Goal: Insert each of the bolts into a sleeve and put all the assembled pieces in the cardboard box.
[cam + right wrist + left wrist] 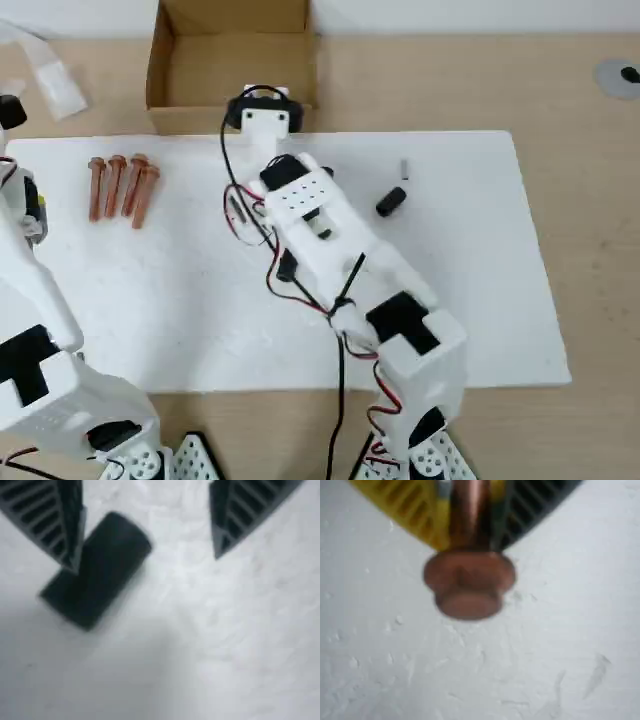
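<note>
Copper and close to the lens, the flanged head of a bolt [469, 585] juts past the tips of the left claw [470, 545]. That claw is clamped on the shank between a yellow finger and a black one. The shank runs back between the fingers, and its far tip is hidden there.

The right claw [147, 555] hangs over white foam with its fingers wide apart. A black sleeve [95, 575] lies on its side below, not centred in the gap. It sits hard against one finger [55, 520], partly under that finger's tip and well apart from the other. Its long axis runs slantwise to the line between the two fingertips. By my reading the claw must shift toward that finger and turn a little before it can close squarely across the barrel.

From above, the right arm [340, 250] stretches across the foam sheet [450, 300] with its wrist near the front wall of the cardboard box [160, 70]. The left arm [30, 290] stands at the sheet's near corner, so the right is the nearer to the box. A loose sleeve [392, 201] lies beside the right forearm; I cannot tell if it is the one under the claw. Four spare bolts [120, 187] lie side by side on the foam near the left arm, on the wooden counter [580, 200].
</note>
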Controlling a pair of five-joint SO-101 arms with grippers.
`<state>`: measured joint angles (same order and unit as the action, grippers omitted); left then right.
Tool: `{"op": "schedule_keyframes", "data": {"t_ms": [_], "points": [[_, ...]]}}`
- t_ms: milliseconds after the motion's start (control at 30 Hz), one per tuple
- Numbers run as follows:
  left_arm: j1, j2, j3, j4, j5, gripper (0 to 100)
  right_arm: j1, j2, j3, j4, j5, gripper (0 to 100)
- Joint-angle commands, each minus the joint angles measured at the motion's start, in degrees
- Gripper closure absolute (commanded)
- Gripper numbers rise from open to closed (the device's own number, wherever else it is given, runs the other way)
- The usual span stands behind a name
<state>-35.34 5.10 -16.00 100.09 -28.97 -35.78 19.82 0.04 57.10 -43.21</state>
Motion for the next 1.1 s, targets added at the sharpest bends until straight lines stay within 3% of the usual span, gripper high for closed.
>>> {"op": "schedule_keyframes", "data": {"t_ms": [0,867,1067], "points": [[-0.4,-3.8,-0.3,0.3,0.0,99,1.9,-0.1,-2.7,1.5,-0.8,78.6],[-1.5,-3.8,3.7,0.3,-0.4,99,2.2,12.4,-9.1,2.7,-0.9,79.0],[-1.5,-3.8,4.1,0.3,-1.1,99,1.9,12.5,-9.1,6.8,-0.5,87.1]]}}
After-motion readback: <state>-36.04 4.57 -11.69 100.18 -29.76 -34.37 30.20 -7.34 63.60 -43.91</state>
